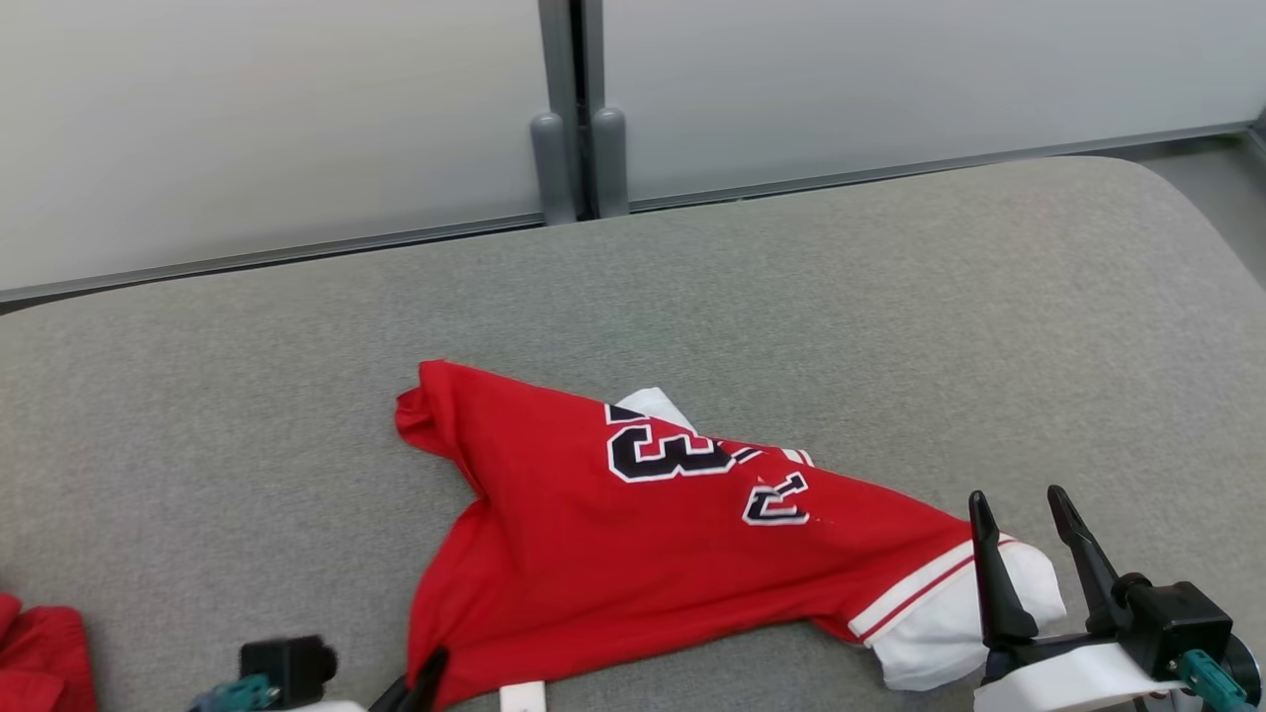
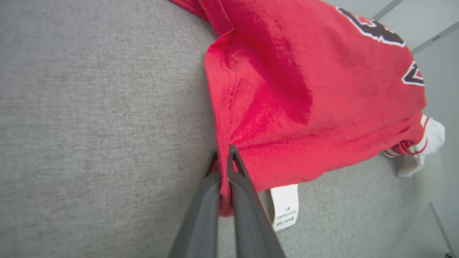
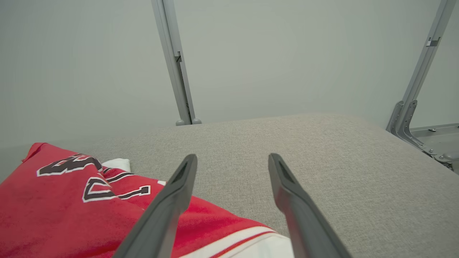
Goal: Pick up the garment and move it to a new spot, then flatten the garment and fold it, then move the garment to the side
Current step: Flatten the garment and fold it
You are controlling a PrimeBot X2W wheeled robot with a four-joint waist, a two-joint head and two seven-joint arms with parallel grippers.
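Observation:
The garment (image 1: 613, 554) is a red jersey with black-and-white lettering and white sleeve trim, lying crumpled on the grey cushioned surface (image 1: 791, 297). My left gripper (image 2: 224, 161) is shut on the garment's (image 2: 304, 82) near red corner, with cloth pinched between the two dark fingers; a white care label (image 2: 285, 206) hangs beside them. In the head view that gripper (image 1: 425, 677) sits at the bottom edge under the jersey's lower left corner. My right gripper (image 1: 1024, 519) stands open above the white sleeve end (image 1: 949, 623), its fingers (image 3: 172, 193) apart over the striped cuff, gripping nothing.
Another red cloth (image 1: 40, 648) lies at the lower left edge of the surface. A frosted panel wall with a grey post (image 1: 579, 109) runs along the back. Metal frame brackets (image 3: 405, 118) stand off the surface's right end.

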